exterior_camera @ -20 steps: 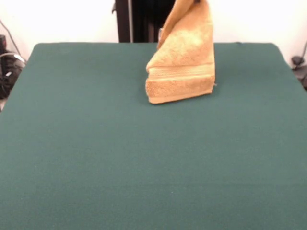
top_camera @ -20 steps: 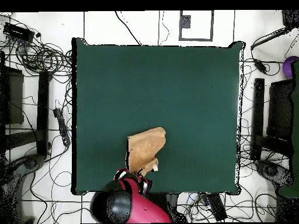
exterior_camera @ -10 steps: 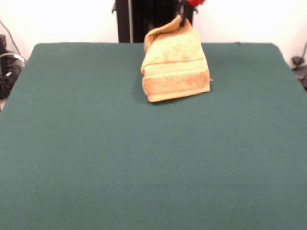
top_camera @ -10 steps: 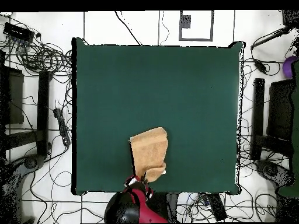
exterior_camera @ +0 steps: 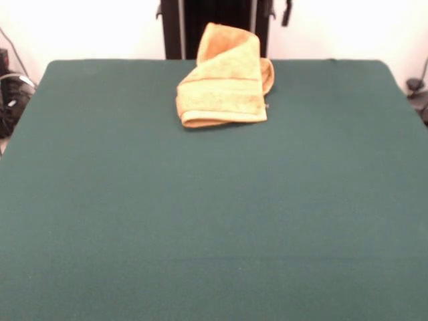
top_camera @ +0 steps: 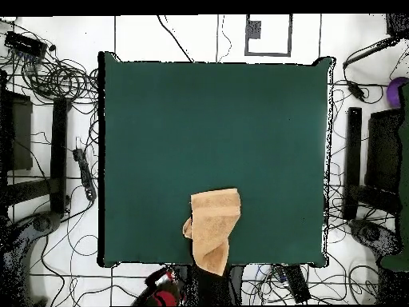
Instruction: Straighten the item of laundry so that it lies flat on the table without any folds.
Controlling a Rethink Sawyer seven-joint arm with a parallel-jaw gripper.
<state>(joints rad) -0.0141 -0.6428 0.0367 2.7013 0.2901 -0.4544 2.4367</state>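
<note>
Hanging just off the robot-side edge of the surface, the gripper [top_camera: 165, 281] shows only as a bit of red and black in the overhead view, and a dark tip at the top of the front view may be part of it; cannot tell whether the fingers are open or closed, and nothing shows them touching the towel

Towel [exterior_camera: 224, 83] sits at the robot-side edge of the surface [exterior_camera: 200, 221], roughly mid-width along that edge. Overhead view shows one end of the towel [top_camera: 214, 228] reaching past that edge toward the robot base, the rest lying on the green top. Front view: cloth is doubled over, a raised rounded fold at the back, a hemmed band across the lower front, a small lobe sticking out at one side

Task progress, judged from this: early or mid, not done. Towel is down on the surface but folded in layers and partly off the edge. Left to do: pull it fully onto the surface, open the fold, spread corners flat. Rest of the surface away from the towel is bare green
</note>
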